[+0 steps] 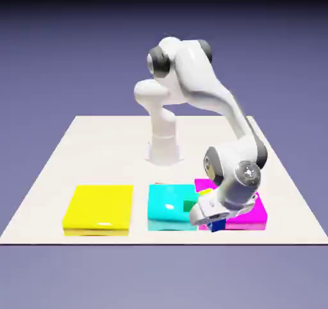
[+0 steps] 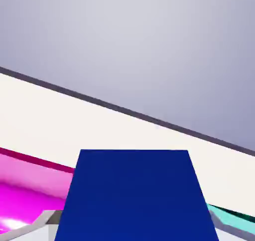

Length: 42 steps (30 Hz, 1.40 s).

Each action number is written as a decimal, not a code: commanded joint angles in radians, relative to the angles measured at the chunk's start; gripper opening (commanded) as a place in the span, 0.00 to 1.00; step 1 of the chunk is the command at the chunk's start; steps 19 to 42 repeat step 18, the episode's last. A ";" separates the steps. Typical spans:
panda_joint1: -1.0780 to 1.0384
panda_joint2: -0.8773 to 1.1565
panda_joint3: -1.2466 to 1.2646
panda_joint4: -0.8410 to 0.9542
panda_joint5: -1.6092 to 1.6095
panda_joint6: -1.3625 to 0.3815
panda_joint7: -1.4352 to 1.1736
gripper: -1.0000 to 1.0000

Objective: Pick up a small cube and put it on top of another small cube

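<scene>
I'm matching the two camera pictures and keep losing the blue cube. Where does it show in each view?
Exterior view: the blue cube peeks out under the gripper, low and right of centre, in front of the magenta pad.
Hand view: the blue cube fills the bottom centre, large, between the fingertips.
Shared landmark: the magenta pad, beside the cube in both.

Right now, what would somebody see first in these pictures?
The big white arm bending down to the table's front edge. Its gripper sits over the pink pad, shut on a blue cube that fills the hand view. A yellow pad and a turquoise pad lie beside it.
</scene>
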 commanded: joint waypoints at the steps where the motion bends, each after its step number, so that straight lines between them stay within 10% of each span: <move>1: -0.002 -0.036 -0.002 -0.030 0.017 -0.004 0.019 0.00; 14: -0.008 -0.267 -0.012 -0.383 0.173 0.137 0.155 0.00; 15: -0.008 -0.267 -0.012 -0.384 0.173 0.137 0.155 1.00; 42: -0.013 -0.294 -0.013 -0.324 0.172 0.050 0.157 1.00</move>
